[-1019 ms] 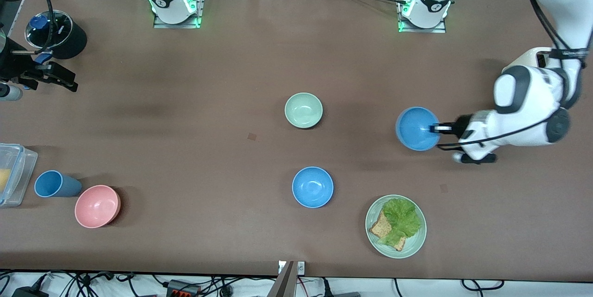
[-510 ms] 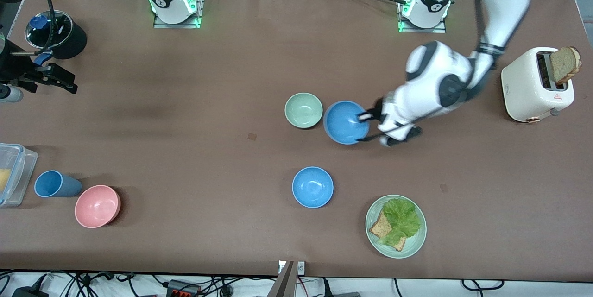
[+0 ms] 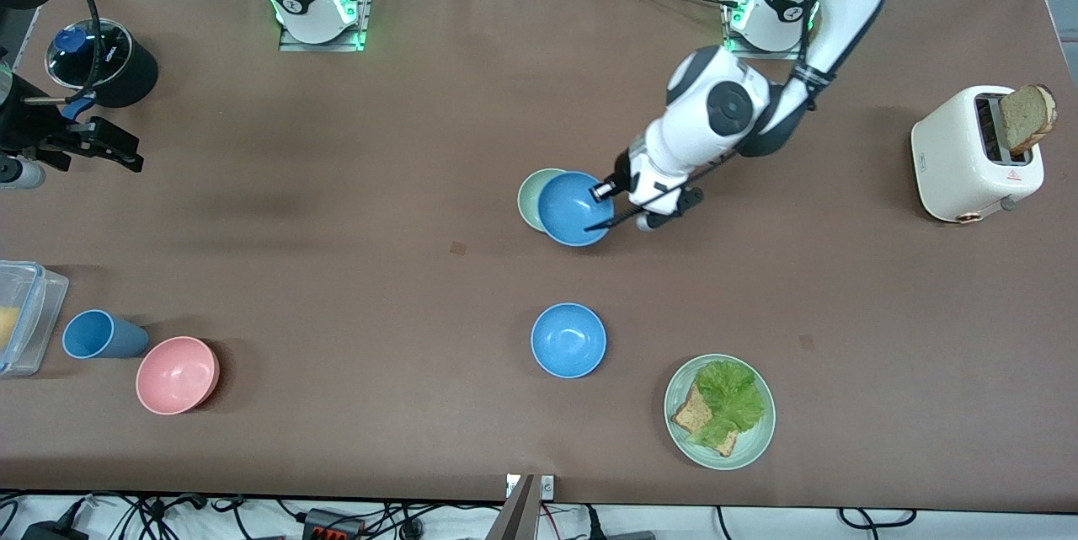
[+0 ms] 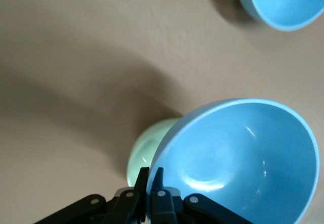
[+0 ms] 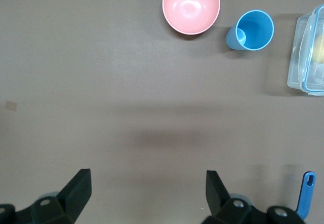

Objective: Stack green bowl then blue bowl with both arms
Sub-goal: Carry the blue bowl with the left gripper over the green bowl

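My left gripper (image 3: 603, 191) is shut on the rim of a blue bowl (image 3: 573, 209) and holds it tilted over the green bowl (image 3: 530, 195), which it mostly covers. In the left wrist view my left gripper (image 4: 151, 177) pinches the blue bowl's (image 4: 243, 158) rim, with the green bowl (image 4: 147, 150) showing below it. A second blue bowl (image 3: 568, 339) sits on the table nearer the front camera; it also shows in the left wrist view (image 4: 283, 1). My right gripper (image 3: 105, 146) waits open above the right arm's end of the table, its fingers (image 5: 78, 188) wide apart.
A pale-green plate (image 3: 718, 411) with bread and lettuce sits near the front edge. A white toaster (image 3: 973, 154) with bread stands at the left arm's end. A pink bowl (image 3: 177, 374), blue cup (image 3: 99, 334), clear container (image 3: 24, 314) and black pot (image 3: 105, 60) stand at the right arm's end.
My left arm has carried the blue bowl from the left arm's end of the table to over the green bowl. The right arm has barely moved.
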### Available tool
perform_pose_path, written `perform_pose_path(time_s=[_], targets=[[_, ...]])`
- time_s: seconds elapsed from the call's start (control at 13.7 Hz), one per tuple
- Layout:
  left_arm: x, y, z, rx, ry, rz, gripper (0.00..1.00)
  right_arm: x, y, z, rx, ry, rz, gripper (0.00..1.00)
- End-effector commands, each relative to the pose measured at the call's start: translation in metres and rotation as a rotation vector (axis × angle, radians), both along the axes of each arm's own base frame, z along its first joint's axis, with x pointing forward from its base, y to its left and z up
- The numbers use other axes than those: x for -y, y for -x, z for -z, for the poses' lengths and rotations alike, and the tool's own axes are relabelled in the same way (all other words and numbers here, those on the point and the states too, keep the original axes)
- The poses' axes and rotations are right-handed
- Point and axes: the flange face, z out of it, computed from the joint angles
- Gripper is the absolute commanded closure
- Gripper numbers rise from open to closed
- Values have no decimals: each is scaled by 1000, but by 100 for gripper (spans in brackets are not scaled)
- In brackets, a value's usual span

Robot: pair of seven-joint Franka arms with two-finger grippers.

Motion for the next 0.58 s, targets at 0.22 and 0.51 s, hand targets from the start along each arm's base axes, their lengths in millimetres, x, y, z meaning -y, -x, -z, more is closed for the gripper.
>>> perform_pose_path(time_s=[0.22,0.51], targets=[[24,32,-1,6,-10,-11,100,-7,-2,-7,7,-15,-10,0],[22,37,12,19,1,-24,100,-8,-1,-4,-11,-15,-10,0]])
